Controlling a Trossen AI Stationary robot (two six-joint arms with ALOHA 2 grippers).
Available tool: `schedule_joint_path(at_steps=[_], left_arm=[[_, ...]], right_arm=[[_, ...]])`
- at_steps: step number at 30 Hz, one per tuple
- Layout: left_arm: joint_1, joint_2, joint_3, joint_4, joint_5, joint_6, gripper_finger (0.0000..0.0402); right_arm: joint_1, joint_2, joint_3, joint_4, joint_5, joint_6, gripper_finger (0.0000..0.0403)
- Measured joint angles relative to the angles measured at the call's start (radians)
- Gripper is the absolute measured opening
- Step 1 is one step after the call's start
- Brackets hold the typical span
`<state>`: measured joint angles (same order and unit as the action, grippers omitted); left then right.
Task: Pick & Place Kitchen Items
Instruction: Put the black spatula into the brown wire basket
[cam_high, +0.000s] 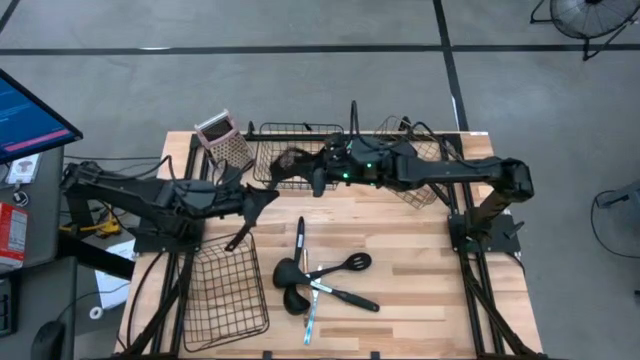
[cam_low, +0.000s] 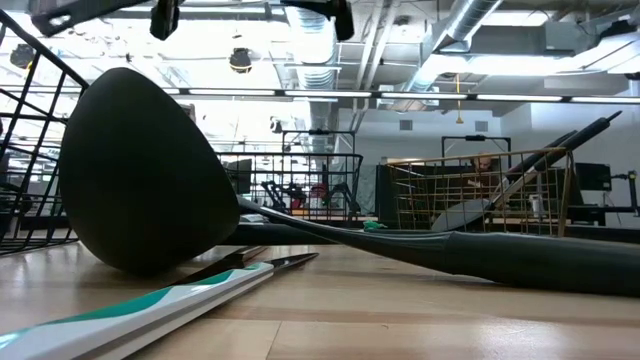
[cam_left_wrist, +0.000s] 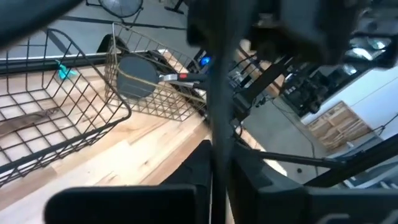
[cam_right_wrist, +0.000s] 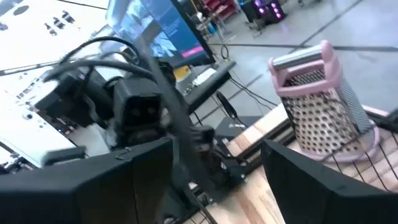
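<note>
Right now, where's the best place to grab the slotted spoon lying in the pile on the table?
Probably mid-handle on the slotted spoon, coming straight down from above. It lies flat, and that stretch between its head and the crossing utensils looks bare.

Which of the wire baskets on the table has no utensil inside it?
The front-left basket, beside the left arm, is empty. The back middle basket and the back right basket each hold dark utensils.

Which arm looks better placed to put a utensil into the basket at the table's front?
Left, probably: the left gripper seems to hold a black utensil beside that basket; the right gripper is over the back basket.
</note>
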<state>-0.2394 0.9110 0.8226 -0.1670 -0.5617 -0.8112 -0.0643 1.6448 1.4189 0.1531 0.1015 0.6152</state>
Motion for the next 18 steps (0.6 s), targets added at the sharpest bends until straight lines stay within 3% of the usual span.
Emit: schedule_joint_path(at_steps=[7,11,14,18], left_arm=[[0.000,0.023,0.000,0.018,-0.005,0.000,0.0003],[0.014,0.047,0.000,0.035,0.012,0.000,0.0002],[0.033,0.065,-0.002,0.047,0.052,0.001,0.0002],[0.055,0.079,0.000,0.090,0.083,0.007,0.0003]], right_arm=[[0.004,-0.002,0.001,0.023,0.009,-0.047,0.0237],[0.003,-0.002,0.001,0.050,0.012,-0.068,0.0209],[0.003,-0.002,0.001,0.041,0.012,-0.068,0.0162],[0.004,-0.002,0.000,0.009,0.004,-0.086,0.0038]])
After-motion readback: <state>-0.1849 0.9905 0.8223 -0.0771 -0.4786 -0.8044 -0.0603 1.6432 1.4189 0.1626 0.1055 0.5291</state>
